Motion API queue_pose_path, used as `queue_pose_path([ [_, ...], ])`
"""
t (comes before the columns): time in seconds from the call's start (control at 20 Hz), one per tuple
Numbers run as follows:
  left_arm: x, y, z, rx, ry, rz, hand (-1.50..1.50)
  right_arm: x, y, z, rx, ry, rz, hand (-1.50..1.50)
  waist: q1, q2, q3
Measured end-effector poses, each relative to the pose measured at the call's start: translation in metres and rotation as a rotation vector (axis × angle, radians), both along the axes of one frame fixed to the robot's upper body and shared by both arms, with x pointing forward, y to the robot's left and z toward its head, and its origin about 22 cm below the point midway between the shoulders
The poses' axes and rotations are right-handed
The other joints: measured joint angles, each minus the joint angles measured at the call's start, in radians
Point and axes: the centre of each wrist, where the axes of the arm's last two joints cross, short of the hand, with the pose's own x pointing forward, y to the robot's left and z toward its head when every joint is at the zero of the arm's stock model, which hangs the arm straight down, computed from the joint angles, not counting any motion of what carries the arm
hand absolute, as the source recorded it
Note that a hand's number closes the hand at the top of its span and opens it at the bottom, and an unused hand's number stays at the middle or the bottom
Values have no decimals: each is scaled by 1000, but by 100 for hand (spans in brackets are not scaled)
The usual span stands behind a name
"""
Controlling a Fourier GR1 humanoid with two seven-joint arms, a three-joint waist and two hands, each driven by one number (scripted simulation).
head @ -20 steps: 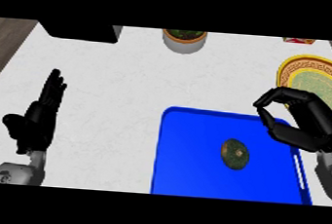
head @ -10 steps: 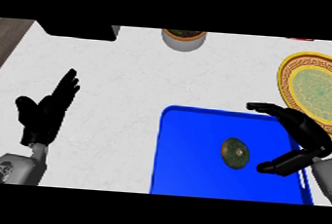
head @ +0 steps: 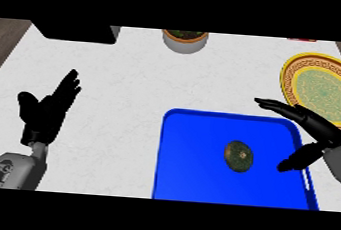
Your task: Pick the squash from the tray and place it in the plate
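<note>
One broad white counter lies below me. On it sits a flat, glossy blue tray with rounded corners, and beyond its far right corner a round plate with a patterned gold rim and pale green centre. My left hand rests open at the left, fingers up. My right hand hovers over the tray's right edge, fingers and thumb spread wide, holding nothing. The squash, small, dark green and roundish, lies mid-tray, just left of that hand. I should lower and centre over it before closing.

Bright, even light; soft, shadowless blur
</note>
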Motion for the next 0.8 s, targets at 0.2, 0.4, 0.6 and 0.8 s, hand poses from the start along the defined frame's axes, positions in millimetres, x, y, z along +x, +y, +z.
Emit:
queue_pose_path([
  [0.2, 0, 1, -3, 0, 6, 8, 0, 3, 9, 1, -98, -11, 55, -150, -11, -5, -1],
  [0.4, 1, 10, -4, 3, 7, 16, 0, 7, 16, -1, -207, -15, 106, -150, -15, -6, -2],
  [0.6, 1, 11, -6, 4, 6, 17, 0, 5, 26, -7, -304, -52, 138, -150, -19, -8, -2],
  [0.8, 0, 6, -4, -1, 8, 18, 0, 7, 40, -9, -388, -72, 163, -150, -21, -9, -2],
])
